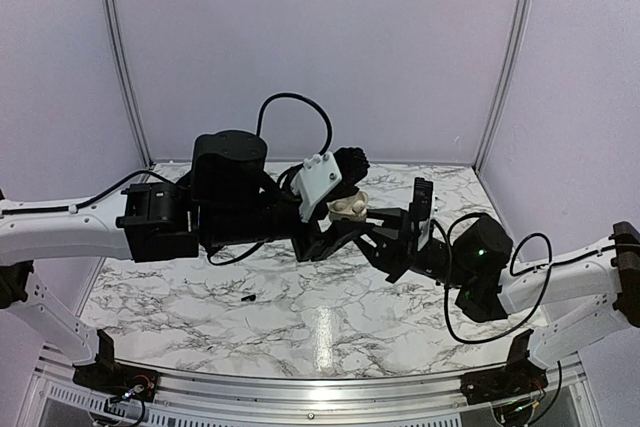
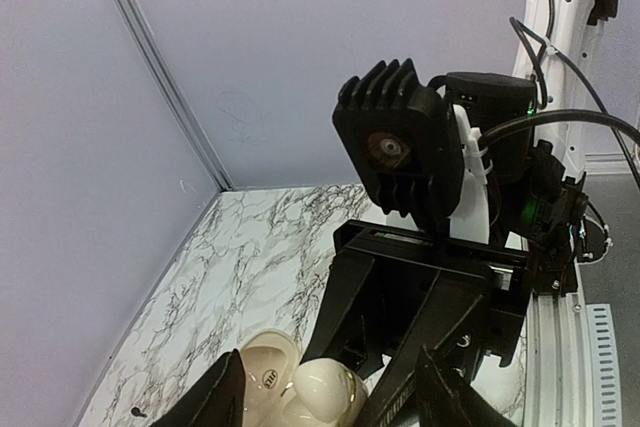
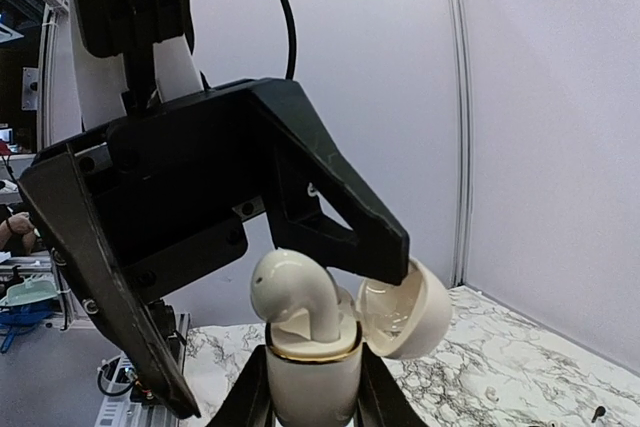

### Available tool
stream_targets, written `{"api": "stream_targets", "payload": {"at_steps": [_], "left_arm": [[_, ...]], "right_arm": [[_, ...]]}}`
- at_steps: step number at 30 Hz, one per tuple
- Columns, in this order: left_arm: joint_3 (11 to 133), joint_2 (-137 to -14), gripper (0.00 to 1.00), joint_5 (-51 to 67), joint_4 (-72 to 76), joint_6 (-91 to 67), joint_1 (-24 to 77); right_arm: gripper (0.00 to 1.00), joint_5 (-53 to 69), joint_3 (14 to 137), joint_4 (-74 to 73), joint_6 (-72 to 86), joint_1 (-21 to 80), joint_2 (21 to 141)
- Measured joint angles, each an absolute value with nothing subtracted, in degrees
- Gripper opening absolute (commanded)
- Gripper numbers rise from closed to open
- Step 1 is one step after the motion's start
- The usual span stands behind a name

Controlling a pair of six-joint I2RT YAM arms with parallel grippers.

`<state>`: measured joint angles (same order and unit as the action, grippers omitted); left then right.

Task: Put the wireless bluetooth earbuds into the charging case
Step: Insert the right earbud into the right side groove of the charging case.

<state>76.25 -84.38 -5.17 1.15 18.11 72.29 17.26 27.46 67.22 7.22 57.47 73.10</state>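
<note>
Holding item: right gripper [image 3: 312, 412] is clenching the charging case [image 3: 310, 382] upright, lid [image 3: 405, 307] open. Left gripper [image 2: 325, 402] is hanging released, jaws straddling an earbud [image 3: 293, 292] sitting proud in its socket. Risk: a jaw clipping earbud or lid, flicking it out.

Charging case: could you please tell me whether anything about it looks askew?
Yes: a cream earbud stands tall out of the open charging case, which the right end effector holds. It looks not fully seated.

White arm links [image 1: 50, 227], black joints [image 1: 160, 222], fingers [image 3: 330, 197] and looping cables [image 1: 295, 95].
</note>
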Motion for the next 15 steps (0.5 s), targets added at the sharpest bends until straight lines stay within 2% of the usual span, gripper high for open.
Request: {"api": "stream_targets", "payload": {"at_steps": [15], "left_arm": [[77.7, -83.2, 0.66, -5.0, -3.1, 14.2, 72.2]], "right_arm": [[0.0, 17.5, 26.8, 67.2, 7.9, 57.3, 72.9]]}}
